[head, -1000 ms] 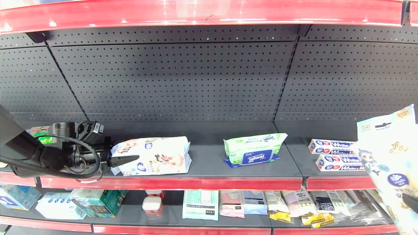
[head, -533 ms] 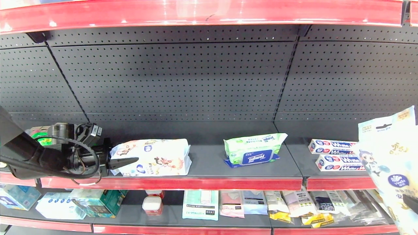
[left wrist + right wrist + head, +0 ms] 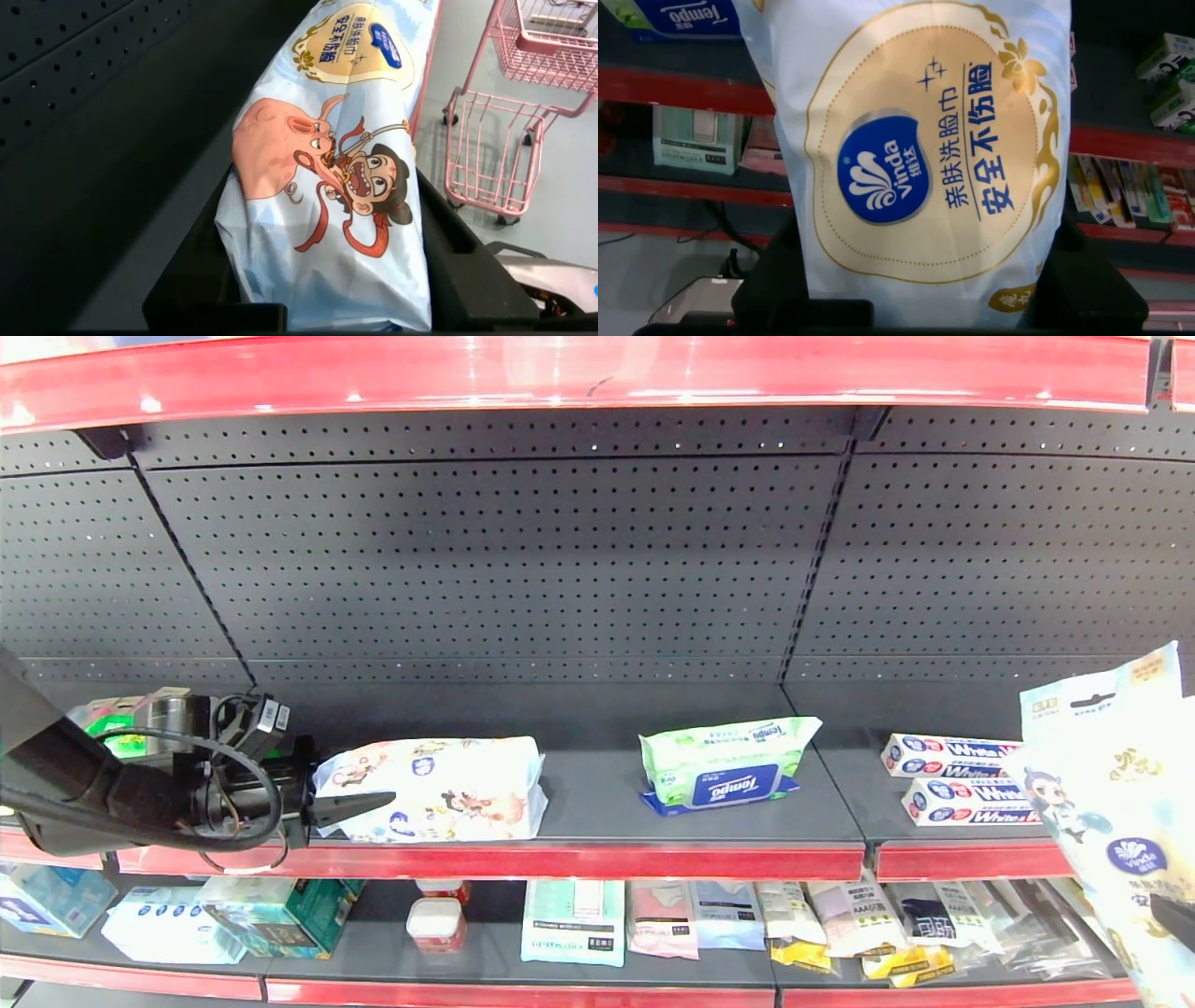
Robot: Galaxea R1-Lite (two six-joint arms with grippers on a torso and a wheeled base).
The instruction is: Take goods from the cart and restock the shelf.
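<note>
A soft pack with cartoon print (image 3: 439, 789) lies on its side on the middle shelf (image 3: 597, 861), near the left. My left gripper (image 3: 350, 803) is at the pack's left end, shut on it; the left wrist view has the pack (image 3: 346, 187) running lengthwise between the fingers (image 3: 467, 271). At the far right a large white and blue bag (image 3: 1111, 793) hangs upright in front of the shelf. My right gripper (image 3: 1174, 915) is shut on its lower part. In the right wrist view the bag (image 3: 924, 140) rises between the two dark fingers (image 3: 1083, 280).
A green wipes pack (image 3: 724, 765) stands mid-shelf and two toothpaste boxes (image 3: 962, 775) are stacked to its right. Bare shelf lies between the cartoon pack and the wipes. Small goods fill the lower shelf (image 3: 579, 919). A pink cart (image 3: 523, 93) stands on the floor behind.
My left arm has hardly moved, and the cartoon pack lies in about the same place on the shelf. The bag in my right gripper has stayed in place.
</note>
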